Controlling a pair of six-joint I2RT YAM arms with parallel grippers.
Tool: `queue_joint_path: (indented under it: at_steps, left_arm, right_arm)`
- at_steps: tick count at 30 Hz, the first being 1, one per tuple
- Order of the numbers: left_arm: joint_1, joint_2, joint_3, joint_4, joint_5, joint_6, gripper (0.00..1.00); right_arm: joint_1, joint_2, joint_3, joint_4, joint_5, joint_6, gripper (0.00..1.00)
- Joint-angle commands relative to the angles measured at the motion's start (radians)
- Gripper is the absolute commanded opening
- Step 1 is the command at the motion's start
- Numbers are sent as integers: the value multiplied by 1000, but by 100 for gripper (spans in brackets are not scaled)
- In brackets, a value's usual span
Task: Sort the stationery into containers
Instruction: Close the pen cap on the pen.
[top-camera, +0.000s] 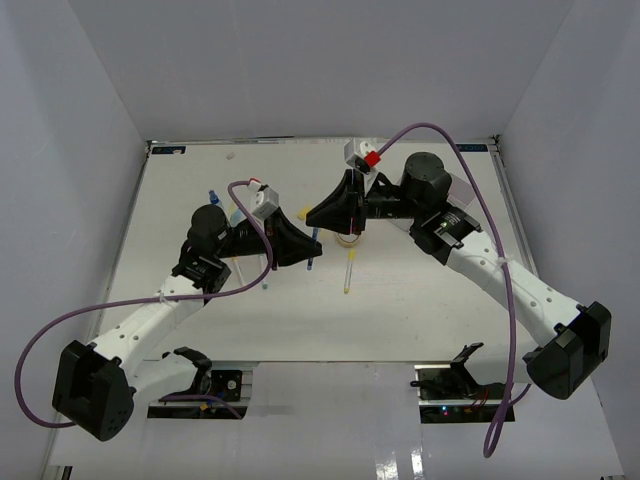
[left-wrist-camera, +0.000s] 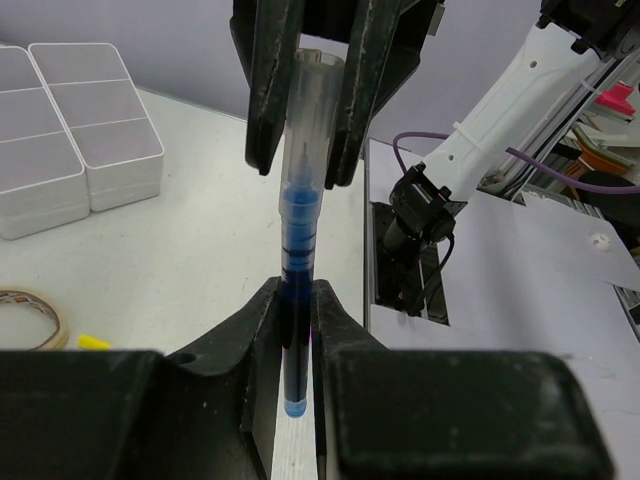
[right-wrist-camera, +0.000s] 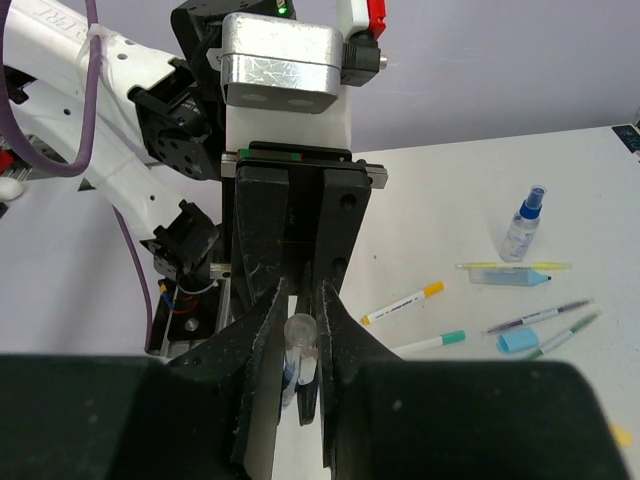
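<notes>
Left gripper (left-wrist-camera: 295, 295) clamped on blue pen (left-wrist-camera: 297, 240), right gripper (left-wrist-camera: 301, 170) seemingly pinching its clear cap (left-wrist-camera: 315, 80).

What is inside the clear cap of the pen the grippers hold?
Through the clear cap shows the blue end of the pen; fingers of the right gripper cover its sides.

Bright, even overhead light; soft shadows; wrist-view foregrounds blurred.

Clear-capped blue pen (left-wrist-camera: 297, 275) gripped both ends; white tray (left-wrist-camera: 100, 168) apart.
</notes>
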Motion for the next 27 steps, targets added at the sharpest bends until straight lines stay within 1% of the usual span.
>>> queue_joint_path:
  at_steps: [1, 7, 15, 19, 27]
  left_arm:
    - [29, -30, 8, 132, 19, -84, 0]
    - [38, -21, 20, 186, 8, -113, 0]
    - [39, 16, 80, 175, -16, -102, 0]
    - [38, 7, 78, 206, -64, -84, 0]
    - [38, 19, 153, 169, -136, -1, 0]
  right_arm:
    - [5, 12, -31, -31, -14, -29, 8]
    - [12, 25, -48, -88, -9, -60, 8]
    - [39, 55, -54, -100, 1, -62, 8]
    - [48, 66, -59, -105, 3, -62, 8]
    - [50, 71, -70, -163, 38, -103, 8]
